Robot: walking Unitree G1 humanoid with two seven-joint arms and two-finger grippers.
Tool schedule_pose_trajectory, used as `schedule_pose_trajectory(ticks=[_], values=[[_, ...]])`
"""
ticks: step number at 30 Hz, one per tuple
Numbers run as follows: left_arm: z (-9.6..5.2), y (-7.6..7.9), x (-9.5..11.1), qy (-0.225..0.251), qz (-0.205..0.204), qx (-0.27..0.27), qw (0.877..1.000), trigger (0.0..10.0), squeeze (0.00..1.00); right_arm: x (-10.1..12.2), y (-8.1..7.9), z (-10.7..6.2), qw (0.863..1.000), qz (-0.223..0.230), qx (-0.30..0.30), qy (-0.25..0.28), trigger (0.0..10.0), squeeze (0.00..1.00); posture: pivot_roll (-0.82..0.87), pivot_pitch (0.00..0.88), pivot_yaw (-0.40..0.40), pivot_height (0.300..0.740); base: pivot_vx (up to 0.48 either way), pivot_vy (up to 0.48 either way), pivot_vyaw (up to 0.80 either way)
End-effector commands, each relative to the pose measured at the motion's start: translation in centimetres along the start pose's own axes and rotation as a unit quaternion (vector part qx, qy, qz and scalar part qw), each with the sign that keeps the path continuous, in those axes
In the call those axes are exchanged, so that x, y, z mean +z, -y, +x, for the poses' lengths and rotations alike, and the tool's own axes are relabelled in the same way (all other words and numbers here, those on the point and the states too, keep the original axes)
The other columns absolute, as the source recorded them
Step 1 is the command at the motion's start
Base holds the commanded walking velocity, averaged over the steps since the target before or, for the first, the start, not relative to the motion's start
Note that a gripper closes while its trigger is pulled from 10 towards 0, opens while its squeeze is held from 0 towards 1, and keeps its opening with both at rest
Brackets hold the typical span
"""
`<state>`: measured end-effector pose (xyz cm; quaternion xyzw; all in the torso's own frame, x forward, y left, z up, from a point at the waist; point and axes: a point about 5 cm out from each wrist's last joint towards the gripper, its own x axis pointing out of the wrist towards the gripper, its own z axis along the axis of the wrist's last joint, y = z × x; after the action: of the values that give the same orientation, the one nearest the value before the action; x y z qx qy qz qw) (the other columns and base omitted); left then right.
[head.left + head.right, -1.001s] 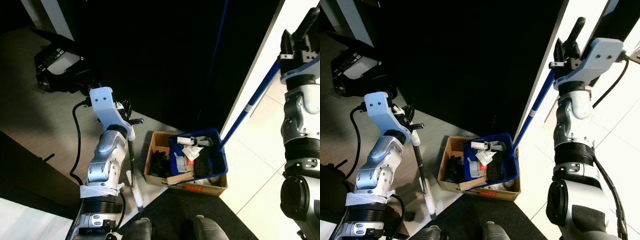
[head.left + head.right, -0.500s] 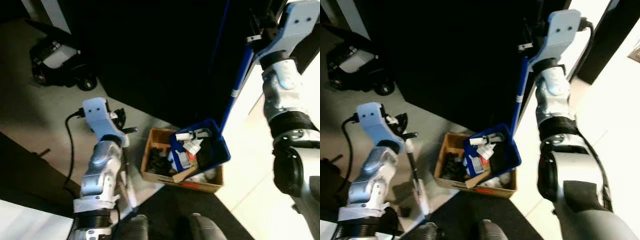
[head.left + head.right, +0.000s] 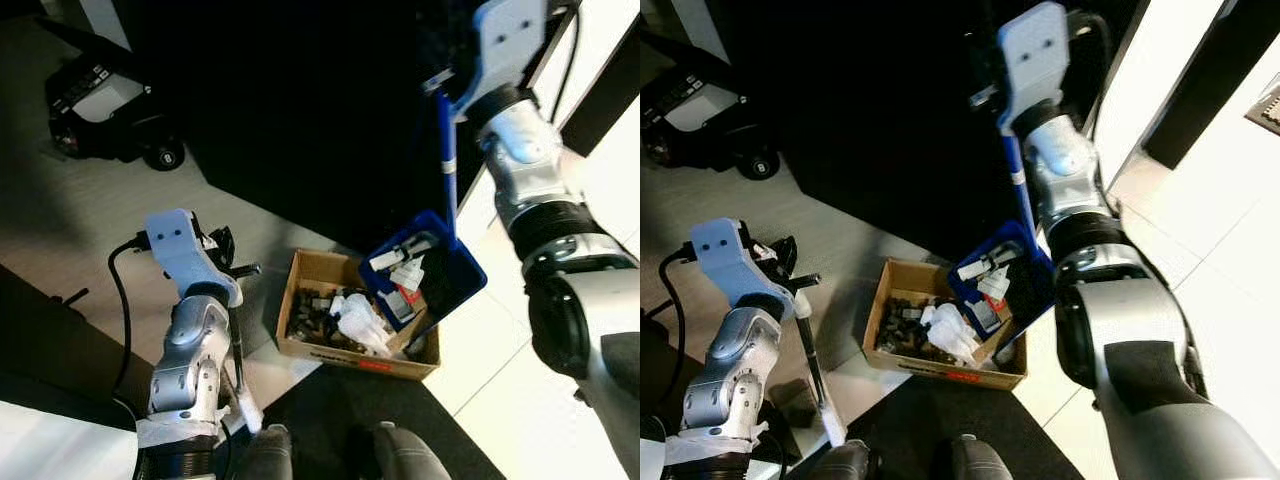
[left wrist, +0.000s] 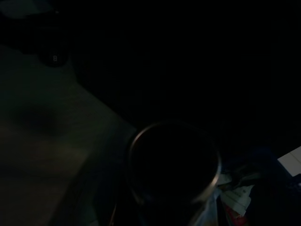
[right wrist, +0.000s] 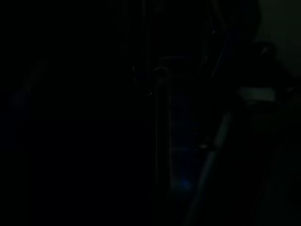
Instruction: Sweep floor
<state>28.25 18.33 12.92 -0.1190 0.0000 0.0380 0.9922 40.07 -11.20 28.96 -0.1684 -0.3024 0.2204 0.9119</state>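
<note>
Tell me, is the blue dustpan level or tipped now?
Tipped. The blue dustpan tilts down toward the cardboard box, and white scraps lie in the box.

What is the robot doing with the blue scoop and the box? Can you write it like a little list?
Right gripper: high up, gripping the dustpan's long blue handle
Blue dustpan: tilted over the box, paper scraps sliding out
Cardboard box: on the floor, holding dark bits and white crumpled paper
Left gripper: holding the broom stick
Broom: upright beside the box, white end at the floor
Black wheeled machine: parked farther back, on the robot's left
</note>
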Motion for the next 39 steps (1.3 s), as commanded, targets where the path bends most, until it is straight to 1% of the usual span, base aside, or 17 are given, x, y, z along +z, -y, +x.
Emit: schedule_pose_trajectory(ticks=[1, 6, 10, 13, 18, 21, 23, 24, 28, 29, 31, 32, 34, 35, 37, 38, 39], values=[[-0.3, 0.1, 0.4, 0.009, 0.009, 0.003, 1.0, 10.0, 0.0, 2.3, -0.5, 1.3, 0.997, -0.045, 0.037, 0.055, 10.0, 0.0, 0.12, 0.084, -0.109, 0.74, 0.0, 0.0, 0.0], [-0.7, -0.1, 0.3, 0.008, 0.006, 0.008, 1.0, 10.0, 0.0, 2.4, -1.9, 1.5, 0.992, -0.075, 0.078, 0.064, 10.0, 0.0, 0.12, 0.089, -0.117, 0.74, 0.0, 0.0, 0.0], [-0.9, -0.1, 0.3, 0.007, 0.006, 0.01, 1.0, 10.0, 0.0, 2.5, -2.3, 1.5, 0.99, -0.087, 0.089, 0.068, 10.0, 0.0, 0.12, 0.092, -0.121, 0.74, 0.0, 0.0, 0.0], [-1.0, 0.0, 0.2, 0.006, 0.003, 0.01, 1.0, 10.0, 0.0, 2.7, -2.7, 1.5, 0.985, -0.125, 0.094, 0.078, 10.0, 0.0, 0.12, 0.095, -0.121, 0.74, 0.0, 0.0, 0.0], [-1.0, 0.1, 0.2, 0.005, 0.002, 0.009, 1.0, 10.0, 0.0, 2.8, -3.0, 1.4, 0.98, -0.15, 0.098, 0.089, 10.0, 0.0, 0.11, 0.099, -0.116, 0.74, 0.0, 0.0, 0.0], [-1.0, 0.2, 0.2, 0.004, 0.001, 0.007, 1.0, 10.0, 0.0, 2.7, -3.8, 1.1, 0.972, -0.174, 0.12, 0.104, 10.0, 0.0, 0.11, 0.099, -0.116, 0.74, 0.0, 0.0, 0.0], [-1.0, 0.3, 0.1, 0.002, 0.001, 0.005, 1.0, 10.0, 0.0, 2.7, -4.9, 0.7, 0.961, -0.198, 0.151, 0.121, 10.0, 0.0, 0.11, 0.101, -0.113, 0.74, 0.0, 0.0, 0.0], [-1.0, 0.3, 0.1, 0.002, 0.001, 0.005, 1.0, 10.0, 0.0, 2.7, -4.9, 0.7, 0.961, -0.198, 0.151, 0.121, 10.0, 0.0, 0.11, 0.101, -0.113, 0.74, 0.0, 0.0, 0.0], [-0.8, 0.5, 0.1, 0.001, -0.001, 0.002, 1.0, 10.0, 0.0, 2.3, -7.0, -0.1, 0.933, -0.246, 0.216, 0.146, 10.0, 0.0, 0.1, 0.1, -0.111, 0.74, 0.0, 0.0, 0.0], [-0.8, 0.5, 0.1, 0.001, -0.001, 0.002, 1.0, 10.0, 0.0, 2.3, -7.0, -0.1, 0.933, -0.246, 0.216, 0.146, 10.0, 0.0, 0.1, 0.1, -0.111, 0.74, 0.0, 0.0, 0.0], [-0.8, 0.5, 0.1, 0.0, -0.002, 0.001, 1.0, 10.0, 0.0, 2.0, -7.9, -0.5, 0.923, -0.259, 0.242, 0.152, 10.0, 0.0, 0.1, 0.099, -0.112, 0.74, 0.0, 0.0, 0.0], [-0.8, 0.5, 0.1, 0.0, -0.002, 0.001, 1.0, 10.0, 0.0, 2.0, -7.9, -0.5, 0.923, -0.259, 0.242, 0.152, 10.0, 0.0, 0.1, 0.099, -0.112, 0.74, 0.0, 0.0, 0.0], [-0.7, 0.6, 0.1, -0.001, -0.003, 0.001, 1.0, 10.0, 0.0, 1.6, -8.8, -0.9, 0.911, -0.271, 0.27, 0.155, 10.0, 0.0, 0.09, 0.099, -0.112, 0.74, 0.0, 0.0, 0.0], [-0.7, 0.6, 0.1, -0.001, -0.003, 0.001, 1.0, 10.0, 0.0, 1.6, -8.8, -0.9, 0.911, -0.271, 0.27, 0.155, 10.0, 0.0, 0.09, 0.099, -0.112, 0.74, 0.0, 0.0, 0.0], [-0.7, 0.6, 0.0, -0.001, -0.004, 0.0, 1.0, 10.0, 0.0, 1.0, -10.1, -1.7, 0.895, -0.283, 0.303, 0.164, 10.0, 0.0, 0.09, 0.097, -0.111, 0.74, 0.0, 0.0, 0.0], [-0.7, 0.6, 0.0, -0.001, -0.004, 0.0, 1.0, 10.0, 0.0, 1.0, -10.1, -1.7, 0.895, -0.283, 0.303, 0.164, 10.0, 0.0, 0.09, 0.097, -0.111, 0.74, 0.0, 0.0, 0.0], [-0.7, 0.7, 0.0, -0.002, -0.005, 0.0, 1.0, 10.0, 0.0, 0.6, -11.0, -2.3, 0.889, -0.28, 0.321, 0.166, 10.0, 0.0, 0.09, 0.097, -0.112, 0.74, 0.0, 0.0, 0.0]])
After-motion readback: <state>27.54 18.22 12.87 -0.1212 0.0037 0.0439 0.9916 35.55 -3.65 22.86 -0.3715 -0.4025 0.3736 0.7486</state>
